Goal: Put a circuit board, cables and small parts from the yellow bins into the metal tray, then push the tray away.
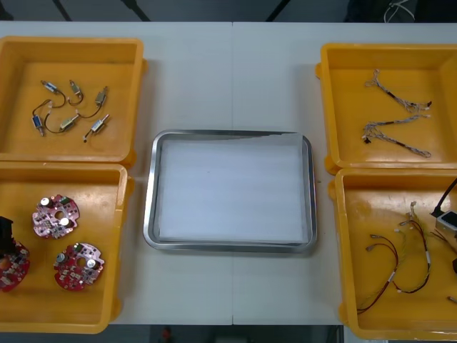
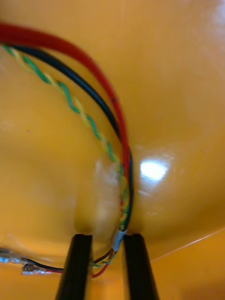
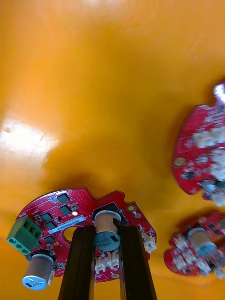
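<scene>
The circuit board (image 3: 70, 213) lies in the near left yellow bin (image 1: 118, 236). The left gripper (image 3: 107, 233) is clamped narrowly on the board's upright cylinder (image 3: 107, 220). In the near right bin (image 1: 341, 250), the right gripper (image 2: 108, 239) seems open around a cable bundle (image 2: 93, 70). The metal tray (image 1: 150, 214) sits between the bins.

I counted four yellow bins (image 1: 18, 68), one metal tray (image 1: 148, 214), three round red circuit boards (image 1: 55, 214) and six small metal parts (image 1: 101, 95).

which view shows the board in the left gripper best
Left wrist view: circuit board close up in the left gripper, components clear. Front view catches its red edge under that gripper. Right wrist view faces cables.
</scene>
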`<state>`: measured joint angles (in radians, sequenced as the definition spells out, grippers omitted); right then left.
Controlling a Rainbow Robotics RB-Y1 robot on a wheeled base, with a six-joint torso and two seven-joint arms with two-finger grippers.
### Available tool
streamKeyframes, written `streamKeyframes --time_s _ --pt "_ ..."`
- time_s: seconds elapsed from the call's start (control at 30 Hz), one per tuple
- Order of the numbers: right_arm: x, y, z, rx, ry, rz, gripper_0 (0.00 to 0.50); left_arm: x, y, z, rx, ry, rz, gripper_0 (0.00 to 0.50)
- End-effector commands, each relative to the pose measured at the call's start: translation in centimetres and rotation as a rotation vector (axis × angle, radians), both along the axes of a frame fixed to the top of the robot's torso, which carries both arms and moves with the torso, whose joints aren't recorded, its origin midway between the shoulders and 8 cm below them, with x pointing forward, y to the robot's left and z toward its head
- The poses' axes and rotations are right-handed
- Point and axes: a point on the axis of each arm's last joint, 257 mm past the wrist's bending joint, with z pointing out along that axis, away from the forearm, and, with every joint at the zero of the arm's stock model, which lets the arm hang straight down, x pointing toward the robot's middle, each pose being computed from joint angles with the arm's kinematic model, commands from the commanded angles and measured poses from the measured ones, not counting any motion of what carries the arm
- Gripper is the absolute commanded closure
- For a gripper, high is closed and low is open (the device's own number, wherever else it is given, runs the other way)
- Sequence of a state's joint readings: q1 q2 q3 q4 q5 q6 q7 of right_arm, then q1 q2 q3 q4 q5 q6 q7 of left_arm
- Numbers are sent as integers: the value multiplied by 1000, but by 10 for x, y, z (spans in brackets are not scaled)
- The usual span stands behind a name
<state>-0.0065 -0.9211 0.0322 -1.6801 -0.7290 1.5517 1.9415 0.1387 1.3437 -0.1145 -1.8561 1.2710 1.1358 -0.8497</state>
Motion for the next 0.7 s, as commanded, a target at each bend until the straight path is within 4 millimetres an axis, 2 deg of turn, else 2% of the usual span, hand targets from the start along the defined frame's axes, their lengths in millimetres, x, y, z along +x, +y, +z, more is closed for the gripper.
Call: streamKeyframes --time_s 0.03,0.1,0.13,0.17,0.27,0.43,0.47,0.53,0.7 --pt "-8 3 -8 5 19 -2 500 12 17 53 65 -31 49 496" --pt "-8 4 -8 8 20 1 500 14 19 69 87 -37 44 496" --pt "-9 4 -8 8 22 1 500 13 20 71 88 -36 44 496" --pt "-9 4 -8 9 22 2 500 16 20 85 107 -51 34 495" --pt "-7 8 -6 12 19 12 500 20 19 104 137 -75 18 497" --pt "1 15 15 -13 -8 47 500 27 12 138 174 -128 -14 495" --pt "1 15 15 -13 -8 47 500 27 12 138 174 -128 -14 495" --pt "2 19 29 -19 -15 60 500 28 6 146 178 -135 -28 496" --pt "7 26 54 -24 -45 90 500 29 -2 151 180 -143 -40 495"
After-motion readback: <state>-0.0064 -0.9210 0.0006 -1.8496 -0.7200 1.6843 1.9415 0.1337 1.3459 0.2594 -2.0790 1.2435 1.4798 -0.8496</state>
